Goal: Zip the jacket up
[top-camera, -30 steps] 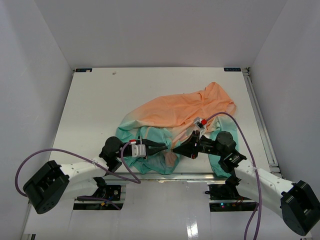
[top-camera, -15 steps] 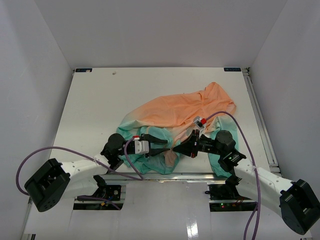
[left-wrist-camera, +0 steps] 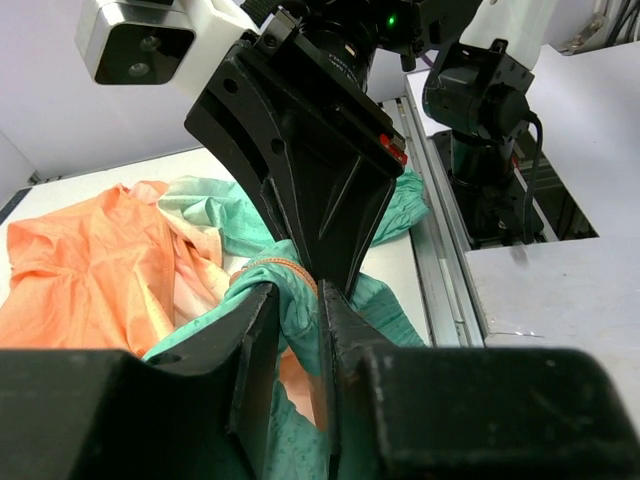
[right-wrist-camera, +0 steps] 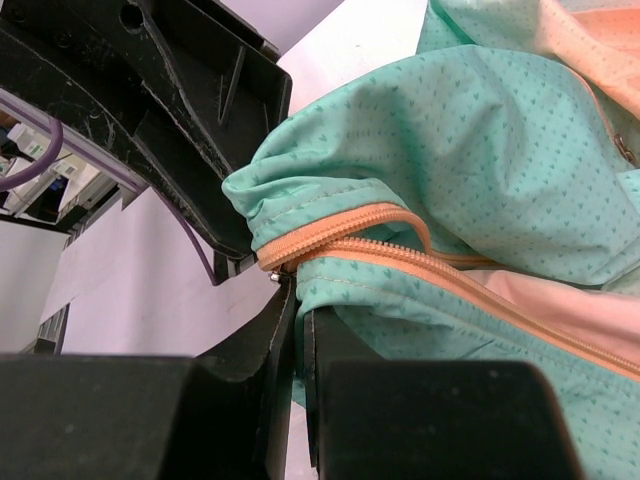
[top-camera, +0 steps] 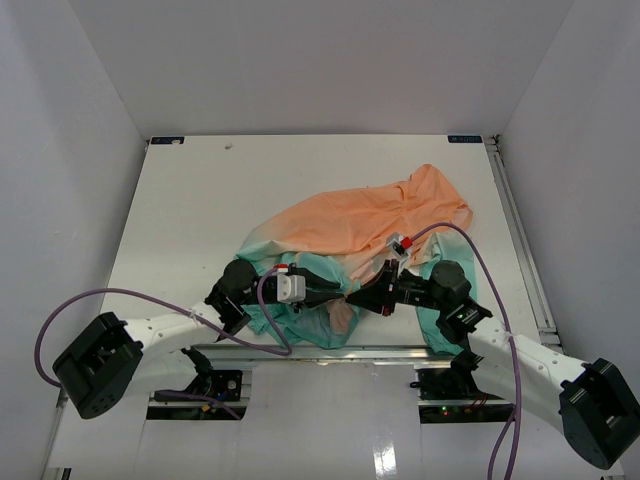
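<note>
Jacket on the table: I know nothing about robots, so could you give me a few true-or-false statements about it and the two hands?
1. The jacket is orange at its far end and teal nearest the robot. True.
2. It lies spread flat and smooth. False: it is crumpled into folds.
3. The right hand is shut on the teal edge right by the orange zipper. True.
4. The two hands work far apart from each other. False: the left hand and the right hand meet almost tip to tip at the teal part.
</note>
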`<state>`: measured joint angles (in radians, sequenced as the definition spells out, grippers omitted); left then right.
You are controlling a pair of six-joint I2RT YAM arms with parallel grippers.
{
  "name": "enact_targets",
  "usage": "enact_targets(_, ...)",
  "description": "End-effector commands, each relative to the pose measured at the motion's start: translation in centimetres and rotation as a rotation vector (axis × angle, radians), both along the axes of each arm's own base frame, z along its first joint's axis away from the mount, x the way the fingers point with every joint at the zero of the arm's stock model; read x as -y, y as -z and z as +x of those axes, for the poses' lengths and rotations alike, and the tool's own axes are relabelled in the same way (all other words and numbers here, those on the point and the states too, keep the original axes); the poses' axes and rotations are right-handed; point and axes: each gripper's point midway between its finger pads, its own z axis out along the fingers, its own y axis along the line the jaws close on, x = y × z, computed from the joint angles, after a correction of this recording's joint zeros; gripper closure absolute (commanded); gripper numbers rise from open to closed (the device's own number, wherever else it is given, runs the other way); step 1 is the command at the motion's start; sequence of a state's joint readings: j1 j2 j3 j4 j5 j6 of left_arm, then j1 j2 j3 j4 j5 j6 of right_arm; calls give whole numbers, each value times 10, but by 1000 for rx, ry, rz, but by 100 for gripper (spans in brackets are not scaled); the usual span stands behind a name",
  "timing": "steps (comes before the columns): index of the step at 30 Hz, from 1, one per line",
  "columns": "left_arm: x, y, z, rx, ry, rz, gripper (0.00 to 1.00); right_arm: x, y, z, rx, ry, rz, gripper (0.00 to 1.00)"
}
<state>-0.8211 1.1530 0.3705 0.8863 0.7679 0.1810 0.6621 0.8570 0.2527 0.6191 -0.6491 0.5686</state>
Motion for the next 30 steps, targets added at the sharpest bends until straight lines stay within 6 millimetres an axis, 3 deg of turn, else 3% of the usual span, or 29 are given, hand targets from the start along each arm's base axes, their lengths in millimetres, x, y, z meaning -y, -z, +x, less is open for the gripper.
enact_targets(1, 5, -4, -7, 19, 57, 19, 92, -2, -19, 8, 55, 23, 33, 92)
enact_targets(3, 4, -3, -5, 27, 47, 22, 100, -1, -19, 8, 55, 27, 32, 92)
enact_targets(16, -3, -8, 10, 101, -102, 10, 100, 4, -23, 10, 64, 70, 34, 92)
enact_targets(30, -3, -7, 12, 115, -136, 15, 100, 6, -28, 11, 70, 86, 40, 92)
